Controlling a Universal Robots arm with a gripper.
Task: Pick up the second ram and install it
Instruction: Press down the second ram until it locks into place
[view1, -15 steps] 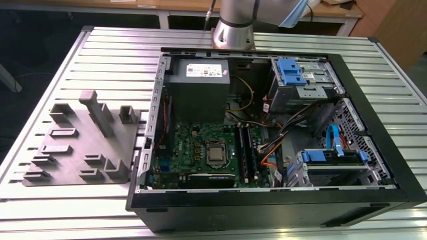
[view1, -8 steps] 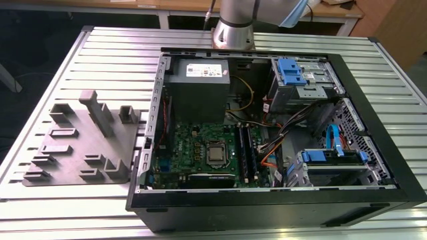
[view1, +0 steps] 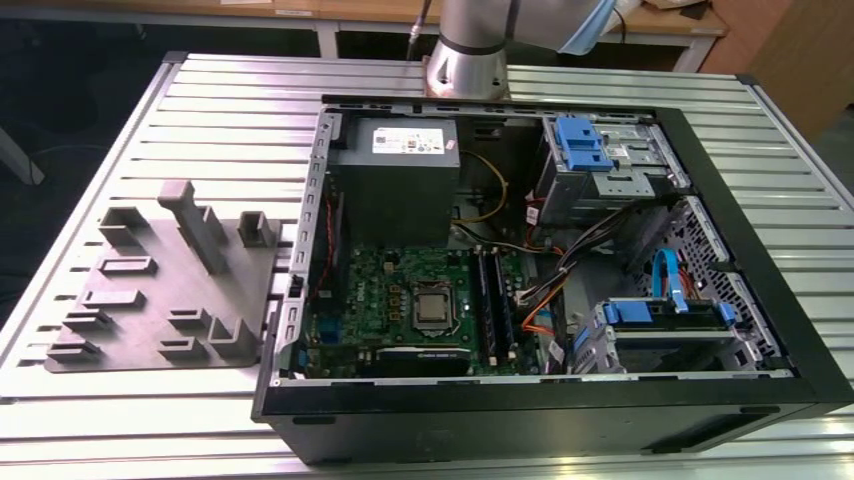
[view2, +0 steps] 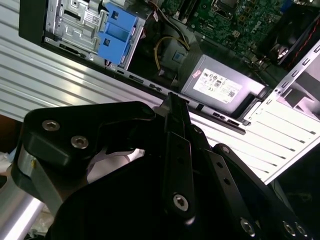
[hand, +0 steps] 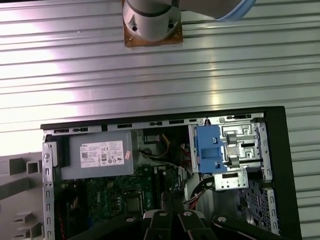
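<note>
One open computer case takes the centre and right of the frame. It holds one motherboard, one power supply, two blue drive brackets and two dark memory sticks. One grey fixture block lies at the left.

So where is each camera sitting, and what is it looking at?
Exterior view: off the arm, up high, looking down on the open computer case and the grey fixture block at the exterior view's left; the arm's base shows behind the case.
First wrist view: on the arm, looking down into the case past the pincer, with the arm's base beyond.
Second wrist view: on the arm, looking past the pincer at the case.
All three share the power supply and blue drive bracket.
</note>
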